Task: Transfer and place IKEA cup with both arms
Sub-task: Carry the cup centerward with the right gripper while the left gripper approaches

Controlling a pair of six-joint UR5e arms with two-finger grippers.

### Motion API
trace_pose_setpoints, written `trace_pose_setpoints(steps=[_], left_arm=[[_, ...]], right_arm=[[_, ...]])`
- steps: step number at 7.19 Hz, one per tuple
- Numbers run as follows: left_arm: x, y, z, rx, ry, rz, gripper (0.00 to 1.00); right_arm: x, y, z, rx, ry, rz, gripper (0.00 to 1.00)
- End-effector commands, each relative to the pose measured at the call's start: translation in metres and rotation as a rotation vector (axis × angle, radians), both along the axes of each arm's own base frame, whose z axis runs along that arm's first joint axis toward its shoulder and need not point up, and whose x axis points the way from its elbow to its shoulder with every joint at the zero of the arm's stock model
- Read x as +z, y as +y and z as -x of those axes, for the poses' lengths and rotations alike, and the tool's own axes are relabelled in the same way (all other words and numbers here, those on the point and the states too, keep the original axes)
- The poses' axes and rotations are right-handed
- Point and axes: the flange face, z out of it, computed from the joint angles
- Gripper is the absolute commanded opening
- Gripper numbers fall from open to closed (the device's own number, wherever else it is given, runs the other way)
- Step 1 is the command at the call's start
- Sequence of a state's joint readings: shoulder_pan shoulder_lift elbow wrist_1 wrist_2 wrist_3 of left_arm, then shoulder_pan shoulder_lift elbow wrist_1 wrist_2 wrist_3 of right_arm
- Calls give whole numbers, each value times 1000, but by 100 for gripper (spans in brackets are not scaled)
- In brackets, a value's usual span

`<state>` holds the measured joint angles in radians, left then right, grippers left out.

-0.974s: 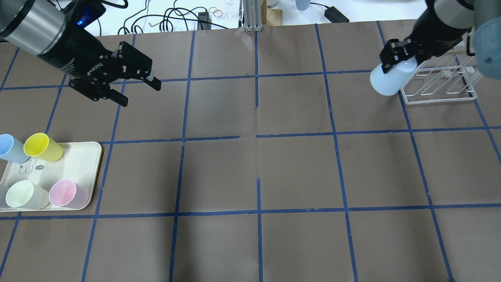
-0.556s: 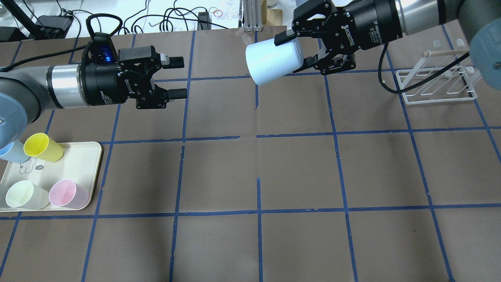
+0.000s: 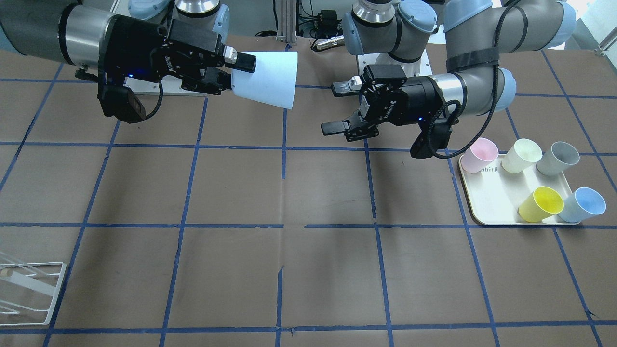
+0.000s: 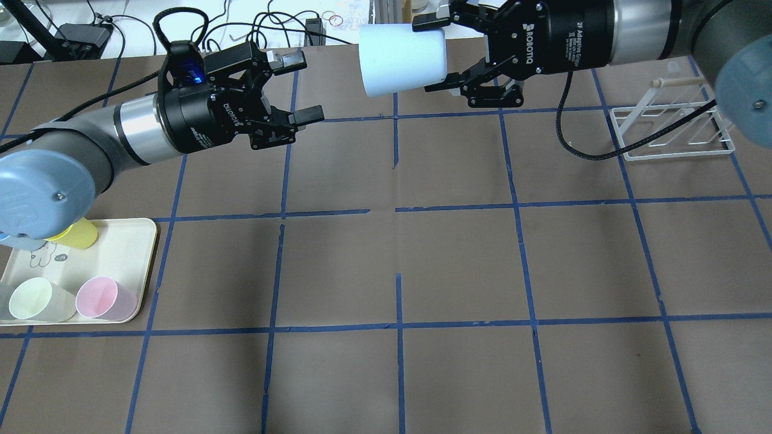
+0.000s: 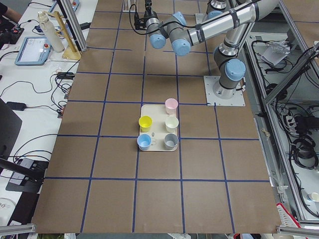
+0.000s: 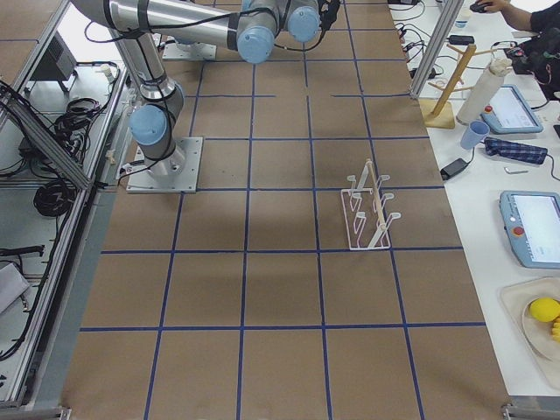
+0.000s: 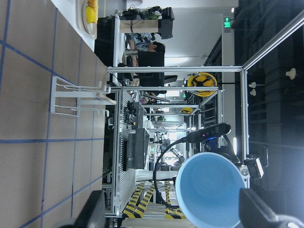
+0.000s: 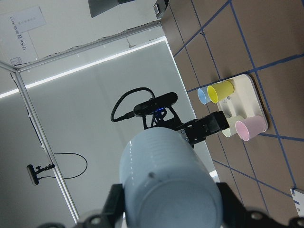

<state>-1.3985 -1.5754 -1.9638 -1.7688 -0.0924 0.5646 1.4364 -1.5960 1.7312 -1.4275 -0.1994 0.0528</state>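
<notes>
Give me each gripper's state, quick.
Left gripper: open, holding nothing.
Right gripper: closed on the IKEA cup, held above the table.

A robotics lab is shown, not a home or a shop. Robot arms (image 3: 475, 53) are bolted on metal base plates (image 6: 162, 166). The table (image 4: 458, 265) is covered w/ brown paper & is divided into squares by blue tape (image 4: 398, 326). Loose cables (image 4: 265, 27) are left along its far edge. Teach pendants (image 6: 534, 229) are laid on a white side bench (image 6: 477, 219). The work cell is enclosed by alu. profile frames (image 7: 175, 69). In the left wrist view a long hall w/ more such frames is seen, also a yellow hard hat (image 7: 202, 81), a green exit sign (image 7: 227, 22) & a person (image 7: 145, 47) seated at a desk.
</notes>
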Motion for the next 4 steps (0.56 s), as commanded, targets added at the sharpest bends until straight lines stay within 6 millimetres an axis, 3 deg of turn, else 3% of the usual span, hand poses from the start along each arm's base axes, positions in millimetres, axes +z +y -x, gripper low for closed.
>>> trace_pose_setpoints(steps=[1,4], left_arm=[[-1,4,21,-27,34,-19,97],[0,8,42,-46,77,-27,93]], right_arm=[[-3,2,-7,12,-5,-4,0],[-1,7,-18,33,-8,-5,0]])
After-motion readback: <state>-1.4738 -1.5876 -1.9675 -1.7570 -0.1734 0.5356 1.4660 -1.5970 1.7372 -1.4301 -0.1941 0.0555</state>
